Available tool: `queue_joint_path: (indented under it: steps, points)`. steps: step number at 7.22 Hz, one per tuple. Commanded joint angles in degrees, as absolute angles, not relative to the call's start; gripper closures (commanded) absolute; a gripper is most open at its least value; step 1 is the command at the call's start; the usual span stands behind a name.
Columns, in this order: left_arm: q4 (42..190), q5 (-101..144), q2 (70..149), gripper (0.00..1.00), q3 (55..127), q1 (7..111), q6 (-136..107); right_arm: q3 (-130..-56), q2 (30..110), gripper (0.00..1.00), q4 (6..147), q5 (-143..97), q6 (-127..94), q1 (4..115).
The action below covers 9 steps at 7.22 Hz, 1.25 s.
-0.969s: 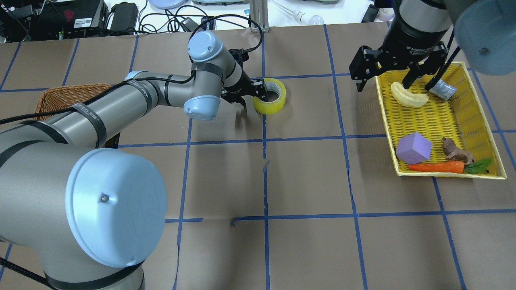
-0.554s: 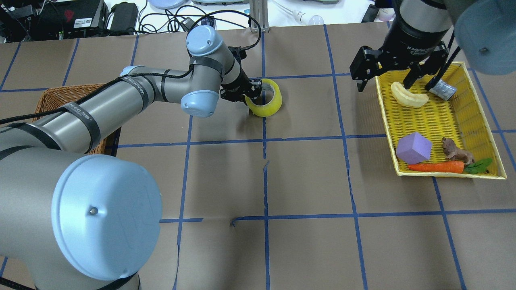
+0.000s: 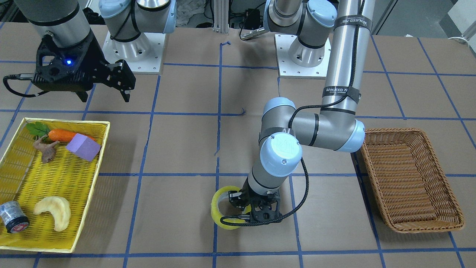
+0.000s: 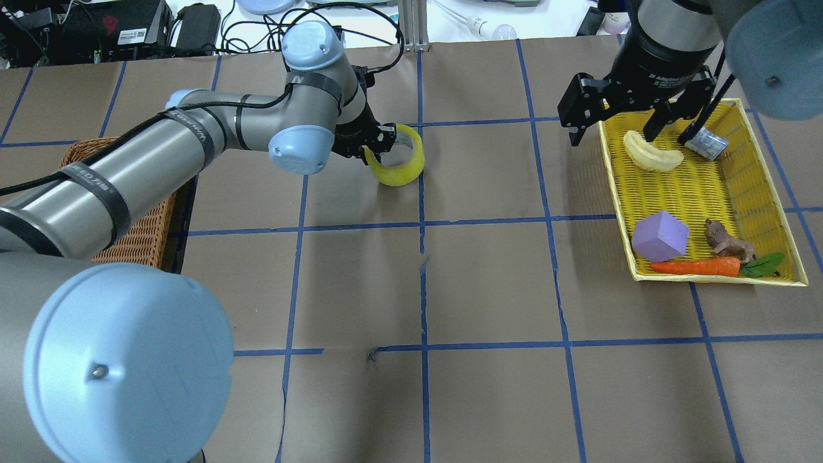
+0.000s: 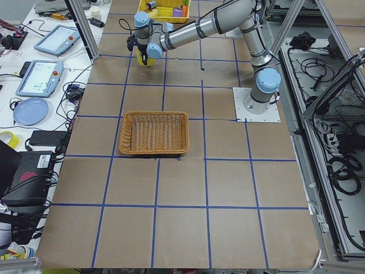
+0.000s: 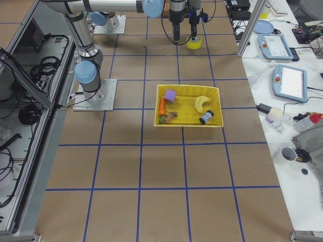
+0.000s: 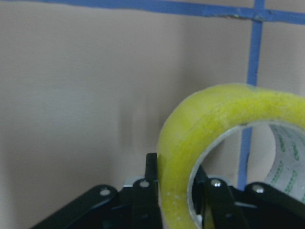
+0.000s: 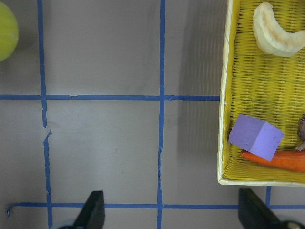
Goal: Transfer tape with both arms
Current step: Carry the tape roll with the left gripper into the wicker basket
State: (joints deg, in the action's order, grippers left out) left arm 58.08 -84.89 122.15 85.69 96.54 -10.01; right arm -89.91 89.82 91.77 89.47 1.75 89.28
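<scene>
Two fingers of the left gripper [image 4: 376, 143] were clamped on the tape [image 4: 402, 168], holding it tilted at upper centre. At upper right, the right gripper [image 4: 611, 128] hung wide open and empty over the yellow tray's [image 4: 619, 212] edge.

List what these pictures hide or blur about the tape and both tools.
Left wrist view: the tape runs off right and bottom edges, masking the left tool.
Right wrist view: bottom edge crops the right tool.
Exterior left: tape too small.
</scene>
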Motion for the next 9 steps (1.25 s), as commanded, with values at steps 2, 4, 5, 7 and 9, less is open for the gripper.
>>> queue_joint_path:
  steps: [2, 4, 5, 7, 9]
  points:
    - [73.35, -85.43, 112.52, 1.00, 86.74, 84.51, -5.19, -89.91, 89.82, 0.00, 91.76, 89.56, 1.76, 89.21]
    - [79.16, -88.48, 108.65, 1.00, 87.01, 74.76, 5.13, -89.91, 89.82, 0.00, 91.85, 89.47, 1.76, 89.38]
    - [80.06, -88.85, 107.50, 1.00, 87.88, 68.70, 11.36, -89.91, 89.82, 0.00, 91.85, 89.47, 1.76, 89.38]
    - [79.11, -88.86, 107.14, 1.00, 90.86, 59.63, 23.95, -89.91, 89.82, 0.00, 91.93, 89.47, 1.76, 89.30]
    - [74.65, -88.94, 107.83, 1.00, 93.68, 54.17, 31.69, -89.91, 89.82, 0.00, 91.93, 89.39, 1.76, 89.30]
